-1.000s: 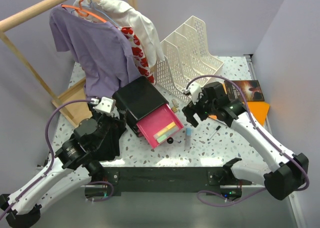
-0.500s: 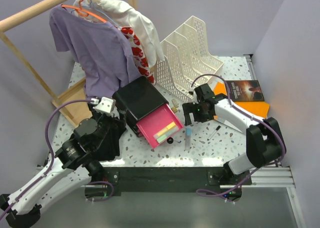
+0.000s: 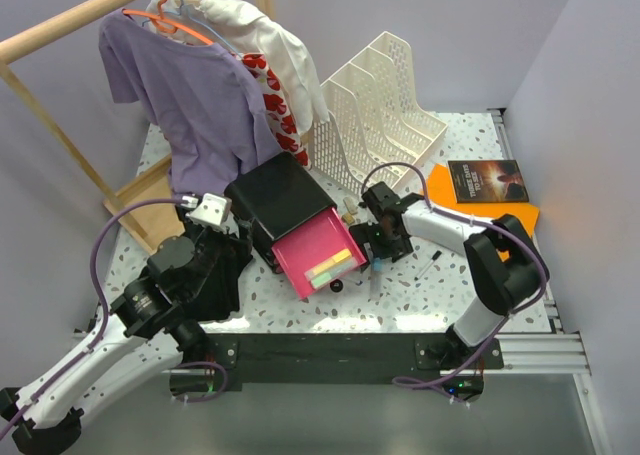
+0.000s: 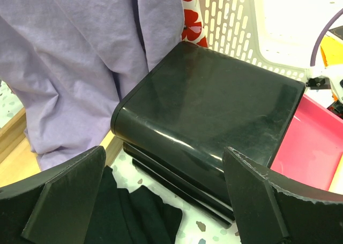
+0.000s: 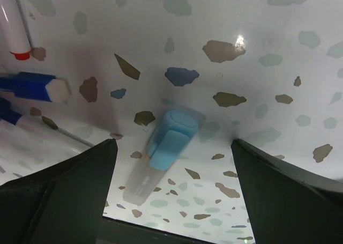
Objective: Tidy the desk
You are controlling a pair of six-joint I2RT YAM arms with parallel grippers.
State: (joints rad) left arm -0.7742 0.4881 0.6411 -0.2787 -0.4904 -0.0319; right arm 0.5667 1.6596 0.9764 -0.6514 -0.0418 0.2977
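The left arm (image 3: 92,353) and the right arm (image 3: 447,233) are built alike: smooth white tubular links joined by bulky black joint housings. A small white camera cube (image 3: 210,210) sits at the left wrist, with a purple cable (image 3: 97,260) looping beside that arm. A second purple cable (image 3: 395,165) arches over the right wrist. In the wrist views, the left gripper (image 4: 163,158) and the right gripper (image 5: 174,147) each show two matte, dark grey, wedge-shaped fingers with flat inner faces.
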